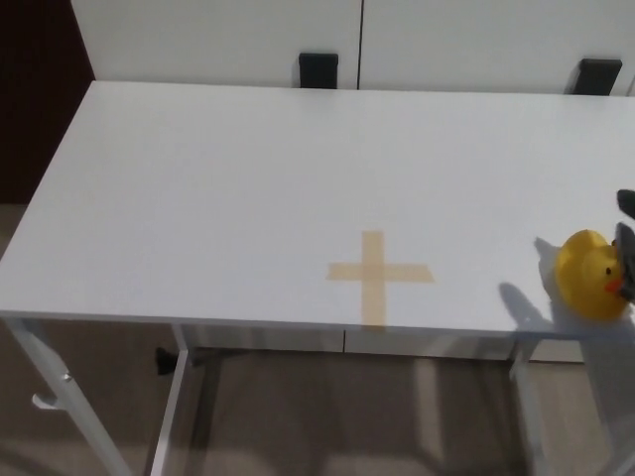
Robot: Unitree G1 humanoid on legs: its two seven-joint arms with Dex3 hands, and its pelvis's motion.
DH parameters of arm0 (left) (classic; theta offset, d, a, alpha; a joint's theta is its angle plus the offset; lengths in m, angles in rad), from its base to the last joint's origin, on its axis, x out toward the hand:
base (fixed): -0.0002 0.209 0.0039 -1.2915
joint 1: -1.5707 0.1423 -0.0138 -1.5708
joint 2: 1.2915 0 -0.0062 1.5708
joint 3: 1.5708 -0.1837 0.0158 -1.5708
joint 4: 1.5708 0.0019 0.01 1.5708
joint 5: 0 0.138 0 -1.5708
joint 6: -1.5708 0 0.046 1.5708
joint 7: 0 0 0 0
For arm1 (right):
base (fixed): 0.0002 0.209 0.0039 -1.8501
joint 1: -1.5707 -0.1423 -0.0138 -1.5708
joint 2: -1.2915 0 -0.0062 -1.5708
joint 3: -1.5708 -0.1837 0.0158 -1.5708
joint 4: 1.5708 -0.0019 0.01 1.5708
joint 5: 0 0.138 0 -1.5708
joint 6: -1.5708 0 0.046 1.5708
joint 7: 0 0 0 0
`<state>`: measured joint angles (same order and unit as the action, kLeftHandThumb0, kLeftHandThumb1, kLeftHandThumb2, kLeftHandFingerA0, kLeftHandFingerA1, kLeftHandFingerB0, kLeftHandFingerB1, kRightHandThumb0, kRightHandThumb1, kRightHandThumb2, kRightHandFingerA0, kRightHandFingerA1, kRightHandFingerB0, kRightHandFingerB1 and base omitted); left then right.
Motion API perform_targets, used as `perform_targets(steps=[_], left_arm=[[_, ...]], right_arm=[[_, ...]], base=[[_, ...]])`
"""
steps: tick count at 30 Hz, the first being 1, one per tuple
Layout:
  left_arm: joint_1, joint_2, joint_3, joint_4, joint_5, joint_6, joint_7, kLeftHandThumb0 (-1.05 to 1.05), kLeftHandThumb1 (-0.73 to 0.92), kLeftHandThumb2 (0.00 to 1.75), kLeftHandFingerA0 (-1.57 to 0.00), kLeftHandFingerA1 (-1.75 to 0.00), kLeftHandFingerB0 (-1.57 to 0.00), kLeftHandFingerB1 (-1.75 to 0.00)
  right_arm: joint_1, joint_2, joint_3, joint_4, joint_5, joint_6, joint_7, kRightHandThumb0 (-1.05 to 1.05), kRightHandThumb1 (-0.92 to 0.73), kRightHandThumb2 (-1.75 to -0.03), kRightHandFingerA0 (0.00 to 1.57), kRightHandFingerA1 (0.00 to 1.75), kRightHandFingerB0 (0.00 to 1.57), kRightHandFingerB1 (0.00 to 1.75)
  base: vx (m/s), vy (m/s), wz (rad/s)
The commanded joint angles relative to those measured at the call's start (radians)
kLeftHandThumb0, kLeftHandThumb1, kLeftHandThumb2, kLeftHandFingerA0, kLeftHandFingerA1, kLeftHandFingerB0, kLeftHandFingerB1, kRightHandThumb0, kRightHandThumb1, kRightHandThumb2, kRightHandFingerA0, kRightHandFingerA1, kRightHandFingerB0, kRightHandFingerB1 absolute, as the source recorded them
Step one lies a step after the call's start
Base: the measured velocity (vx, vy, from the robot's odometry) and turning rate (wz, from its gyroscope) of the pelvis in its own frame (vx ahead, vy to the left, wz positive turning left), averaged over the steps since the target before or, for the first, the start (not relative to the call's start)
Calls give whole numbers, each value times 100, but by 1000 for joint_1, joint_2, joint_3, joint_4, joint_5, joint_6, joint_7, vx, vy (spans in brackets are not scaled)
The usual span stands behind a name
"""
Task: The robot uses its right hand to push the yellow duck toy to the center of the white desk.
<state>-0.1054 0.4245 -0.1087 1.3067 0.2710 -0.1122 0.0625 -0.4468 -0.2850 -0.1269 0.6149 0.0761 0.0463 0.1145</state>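
One yellow rubber duck toy [591, 275] sits touching the one black robot hand [625, 236] in view. One white rectangular desk [248, 188] carries one tan tape cross [378, 275], well left of the hand. Two black brackets [318, 70] lie beyond it.

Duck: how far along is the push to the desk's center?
Nothing is done yet: the duck sits near the desk's right front edge, well right of the tape cross. In hand: part of the right hand shows at the frame edge beside the duck. Left: the whole push leftward.
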Motion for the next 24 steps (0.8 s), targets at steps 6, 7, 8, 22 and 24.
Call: perform_targets(steps=[6, 7, 8, 22, 24], left_arm=[[16, -4, 5, 1, -3, -21, -3, -16, 68, 65, -84, -68, -77, -55], [16, -3, 5, 1, -2, -21, -4, -16, 68, 65, -84, -68, -77, -55], [15, -1, -3, 0, 5, -21, -4, -15, 67, 69, -83, -69, -77, -57], [19, -2, -19, 0, 13, -24, -1, -16, 67, 67, -82, -66, -77, -57], [21, -4, -23, -1, 15, -30, 0, -16, 66, 67, -84, -70, -78, -58]], right_arm=[[-8, 50, 31, 27, -35, -28, -33, -77, -92, -71, 23, 47, 20, 35], [-8, 51, 32, 28, -35, -30, -34, -77, -92, -71, 23, 47, 20, 35], [-13, 64, 39, 29, -41, -30, -40, -77, -92, -71, 24, 45, 21, 35], [0, 173, 77, -6, -77, -2, -149, -79, -76, -113, 3, 45, 7, 43], [6, 207, 68, -12, -76, -1, -198, -78, -92, -75, 0, 15, 1, 27]], base=[[0, 0, 0], [0, 0, 0], [0, 0, 0], [0, 0, 0], [0, 0, 0]])
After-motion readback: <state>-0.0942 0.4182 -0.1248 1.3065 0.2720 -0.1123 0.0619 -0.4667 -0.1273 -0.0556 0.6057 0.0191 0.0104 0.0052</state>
